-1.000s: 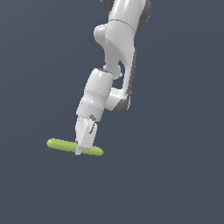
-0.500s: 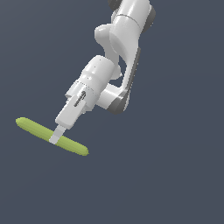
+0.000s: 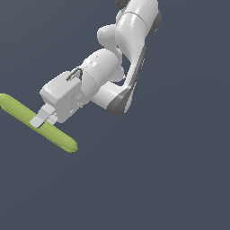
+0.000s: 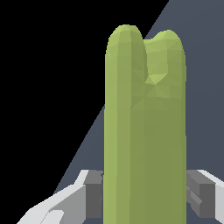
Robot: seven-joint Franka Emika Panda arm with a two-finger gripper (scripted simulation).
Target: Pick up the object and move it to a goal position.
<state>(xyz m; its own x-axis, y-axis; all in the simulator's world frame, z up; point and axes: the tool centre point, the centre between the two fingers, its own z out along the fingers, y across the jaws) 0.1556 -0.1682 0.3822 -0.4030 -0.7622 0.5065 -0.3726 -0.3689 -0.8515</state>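
The object is a slim yellow-green rod (image 3: 54,134) with rounded ends. In the exterior view it lies slanted at the exterior view's left, held in the air. My gripper (image 3: 41,120) is shut on it near its middle, and the white fingers (image 3: 37,119) cover a small part of it. In the wrist view the rod (image 4: 144,131) fills the centre and runs away from the camera, with a grey pad (image 4: 92,192) pressed on each side. No goal marker shows in either view.
The white arm (image 3: 126,49) reaches in from the exterior view's upper right. The background is plain dark grey-blue, and part of the wrist view is black.
The arm has swung toward the exterior view's left and closer to the camera, carrying the rod with it. The rod now tilts more steeply. The grip has stayed shut.
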